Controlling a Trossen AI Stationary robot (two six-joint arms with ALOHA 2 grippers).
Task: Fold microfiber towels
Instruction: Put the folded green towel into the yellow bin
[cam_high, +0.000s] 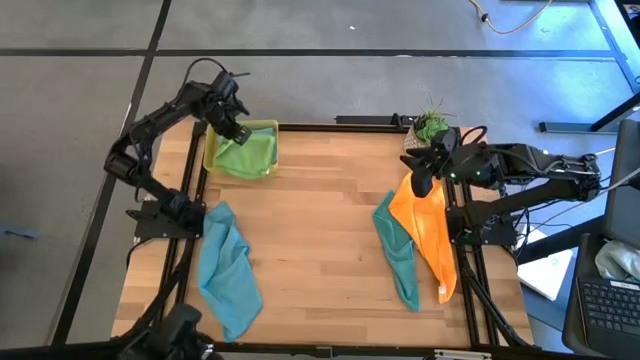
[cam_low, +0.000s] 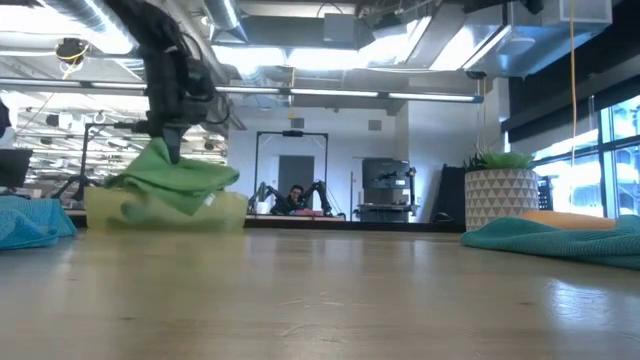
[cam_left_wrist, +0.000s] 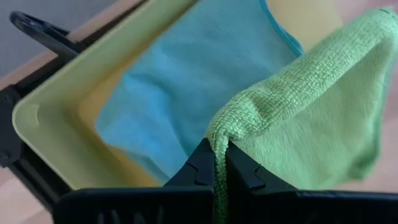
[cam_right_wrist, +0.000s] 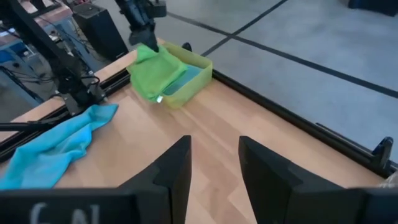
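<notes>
Fingers of the left gripper (cam_left_wrist: 219, 163) pinch the green towel (cam_high: 243, 153) over the tray (cam_high: 268, 128); right gripper (cam_right_wrist: 214, 165), beside the orange towel (cam_high: 428, 232), gapes empty.

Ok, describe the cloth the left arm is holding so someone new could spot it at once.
Start at the yellow-green tray at the far left corner of the table. The left gripper is shut on the lime green towel, which hangs over the tray. It is the only green cloth; a light blue one lies in the tray under it, and the others lie flat on the table.
</notes>
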